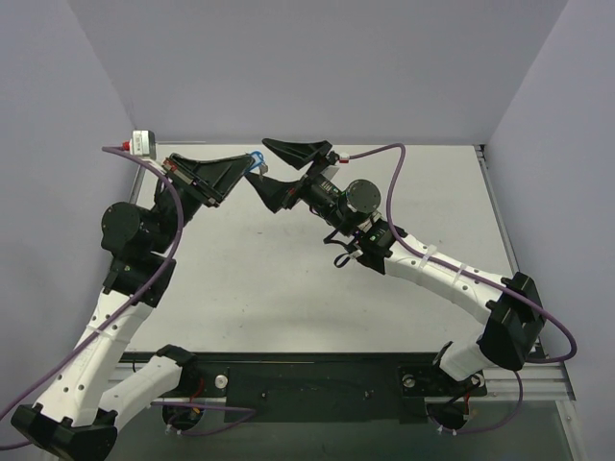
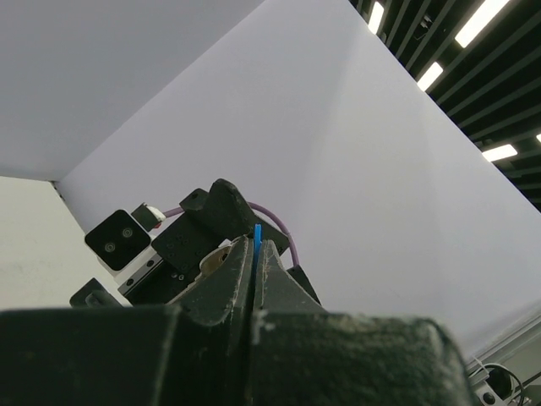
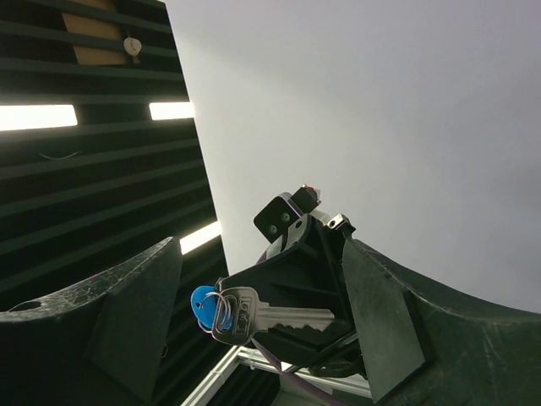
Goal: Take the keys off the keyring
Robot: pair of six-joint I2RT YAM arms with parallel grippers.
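My left gripper is raised above the table's far side and shut on the keyring's blue tag. In the left wrist view only a thin blue sliver of the tag shows between the closed fingers. The right wrist view shows the tag sticking out of the left gripper, with the thin metal ring through the head of the silver key. The key lies sideways across the left gripper's tip. My right gripper is open, one finger on each side of the key, touching nothing.
The white table lies below both raised grippers. Grey walls close in the left, back and right. A purple cable loops over the right arm, and another runs along the left arm. The table's right edge has a metal rail.
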